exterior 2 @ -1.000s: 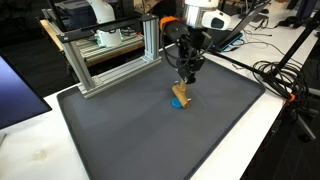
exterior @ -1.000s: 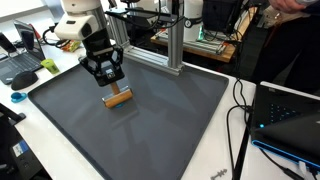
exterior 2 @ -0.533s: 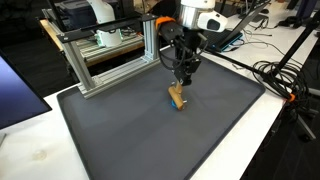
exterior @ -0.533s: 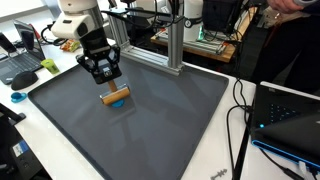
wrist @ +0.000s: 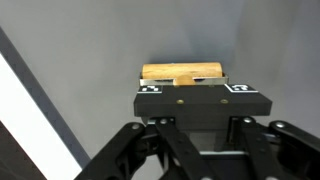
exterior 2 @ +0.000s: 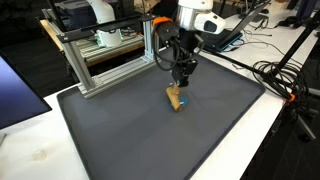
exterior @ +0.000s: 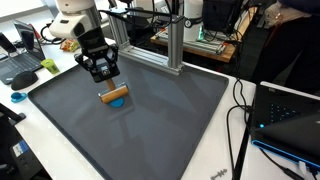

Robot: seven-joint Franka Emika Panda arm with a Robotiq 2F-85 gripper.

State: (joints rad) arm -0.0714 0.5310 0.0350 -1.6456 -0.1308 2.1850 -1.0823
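A small wooden roller hangs just above a blue piece on the dark grey mat [exterior: 150, 130], over its far left part. My gripper [exterior: 104, 70] comes down from above and is shut on the roller. In the other exterior view the gripper [exterior 2: 178, 88] holds the roller [exterior 2: 176, 97] tilted over the middle of the mat [exterior 2: 150, 140]. In the wrist view the roller [wrist: 183, 72] shows as a tan bar just past the gripper [wrist: 188, 86], whose black body hides the fingertips.
An aluminium frame [exterior: 172, 45] stands at the mat's far edge, also in the other exterior view [exterior 2: 105, 60]. A laptop [exterior: 288, 118] and cables [exterior: 238, 120] lie beside the mat on the white table [exterior 2: 40, 150]. More cables [exterior 2: 275, 75] trail off one side.
The gripper has shifted towards the frame, carrying the roller with it. The blue piece under the roller now shows more.
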